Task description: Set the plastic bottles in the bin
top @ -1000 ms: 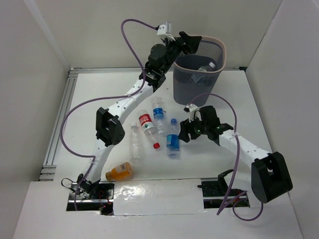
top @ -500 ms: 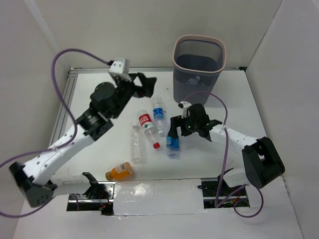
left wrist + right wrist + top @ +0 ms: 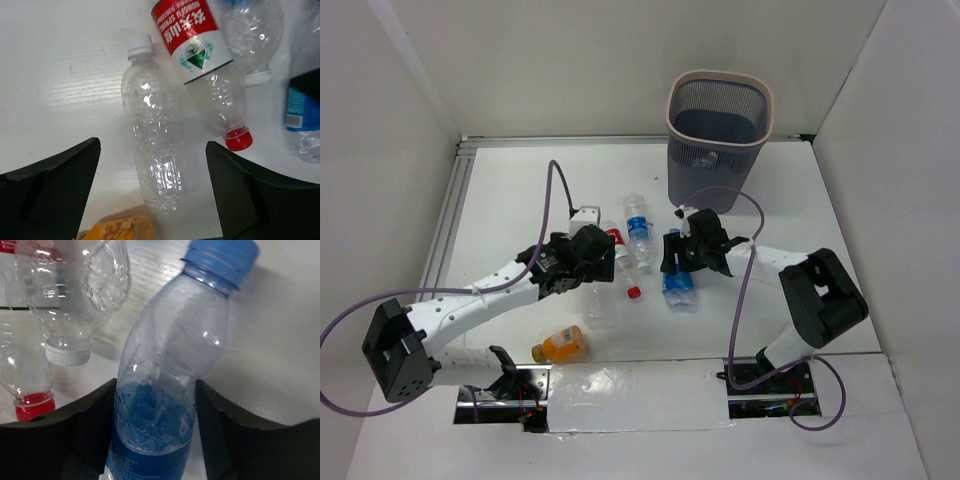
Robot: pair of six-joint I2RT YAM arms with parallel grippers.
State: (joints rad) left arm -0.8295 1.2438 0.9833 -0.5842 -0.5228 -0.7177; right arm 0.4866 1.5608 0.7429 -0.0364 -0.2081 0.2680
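Your L claw (image 3: 152, 172) is open wide, right over the clear white-cap bottle (image 3: 152, 145) lying on the table (image 3: 520, 200). Your R claw (image 3: 155, 430) hugs the blue-cap bottle (image 3: 175, 365) on both sides. The grey mesh bin (image 3: 718, 73) stands farther back, apart from both.

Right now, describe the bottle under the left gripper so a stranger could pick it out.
From the bin, come toward the arms to the middle of the table. There, between the fingers of the open left gripper, lies a clear bottle with a white cap, beside the red-label bottle. Unlike its neighbours, it has no label.
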